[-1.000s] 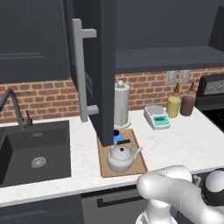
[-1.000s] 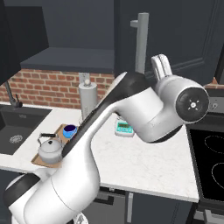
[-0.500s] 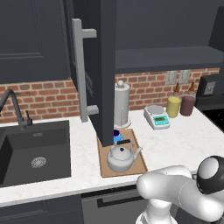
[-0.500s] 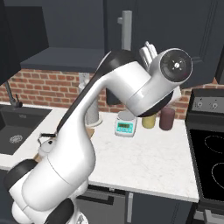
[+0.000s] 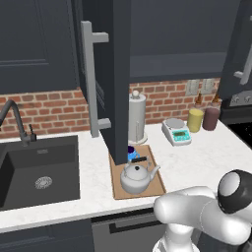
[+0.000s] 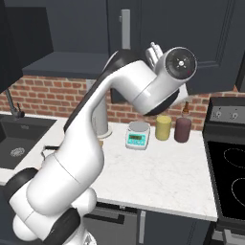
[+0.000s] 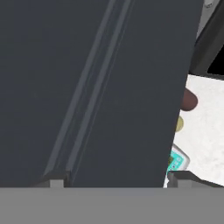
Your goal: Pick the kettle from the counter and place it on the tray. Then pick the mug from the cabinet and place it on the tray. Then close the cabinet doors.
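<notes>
On the tray [image 5: 118, 184] sit both the kettle [image 5: 136, 175] and, behind it, the mug [image 5: 132, 155], so by my judgement the door-closing step is in hand. The gripper [image 7: 114, 178], fingers spread wide and holding nothing, faces the right cabinet door [image 7: 96, 87] at close range (the left door [image 5: 115, 74] also stands open). Next move: press this panel shut, then the other.

Glossy white arm [image 6: 95, 143], dark round joints
</notes>
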